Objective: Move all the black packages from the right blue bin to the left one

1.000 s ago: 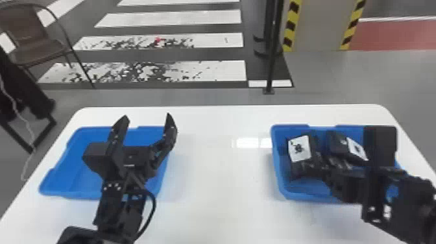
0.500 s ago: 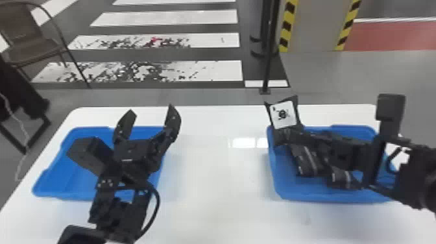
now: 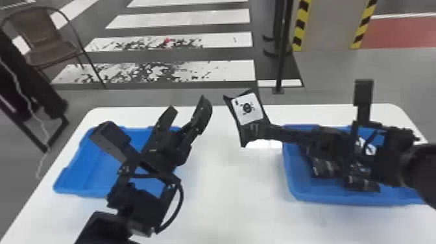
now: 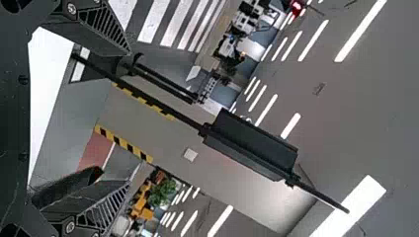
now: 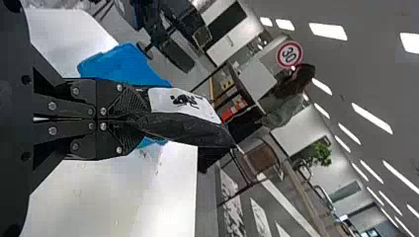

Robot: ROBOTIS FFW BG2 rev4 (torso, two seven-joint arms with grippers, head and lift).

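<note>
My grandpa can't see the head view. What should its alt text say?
The robot's right gripper holds up a white-labelled black package between the right blue bin and the left blue bin on a white table. More black packages lie in the right blue bin, and the left gripper is open near the left one.

The left arm (image 3: 139, 204) and right arm (image 3: 394, 152) were black and built of blocky segments, the left one with a curved black cable (image 3: 181, 194). Black plates on the left gripper (image 3: 188, 104) and right gripper (image 3: 256, 130) bore round silver screws (image 5: 53, 105), and their black fingers (image 4: 106, 29) had slatted, ribbed sections.
</note>
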